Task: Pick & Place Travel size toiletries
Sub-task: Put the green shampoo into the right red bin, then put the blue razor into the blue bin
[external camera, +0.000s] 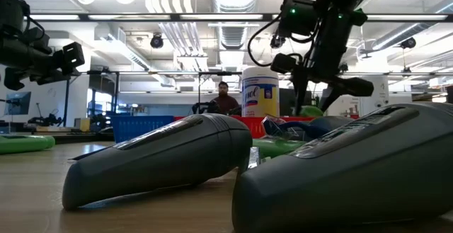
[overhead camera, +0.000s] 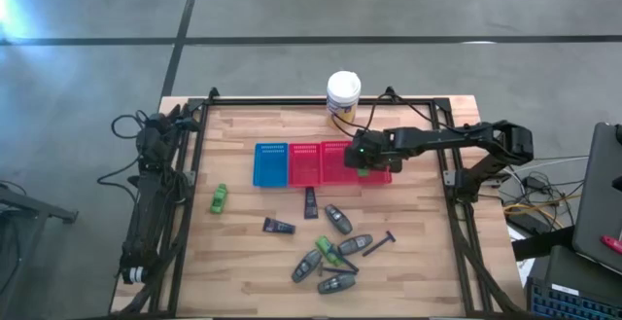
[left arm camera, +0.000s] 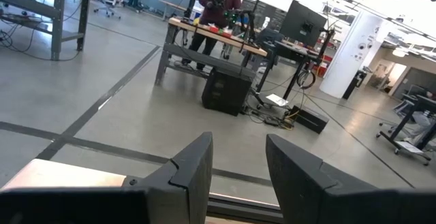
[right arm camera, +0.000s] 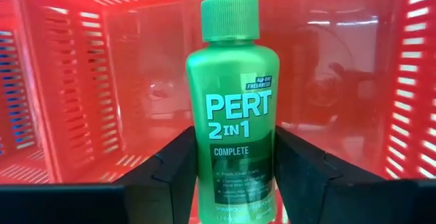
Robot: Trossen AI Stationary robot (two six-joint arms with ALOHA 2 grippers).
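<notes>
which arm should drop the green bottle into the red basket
The right. Its gripper already holds the green bottle between its fingers, directly over the rightmost red basket. The left gripper is parked off the table's left edge, holding nothing, pointed at the room.

bottle (right arm camera: 229,108) over right basket (overhead camera: 352,161), tubes (overhead camera: 337,219) scattered before baskets

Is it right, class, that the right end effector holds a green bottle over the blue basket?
No. The right end effector holds the green bottle over a red basket, not the blue one. The right wrist view shows it.
</notes>
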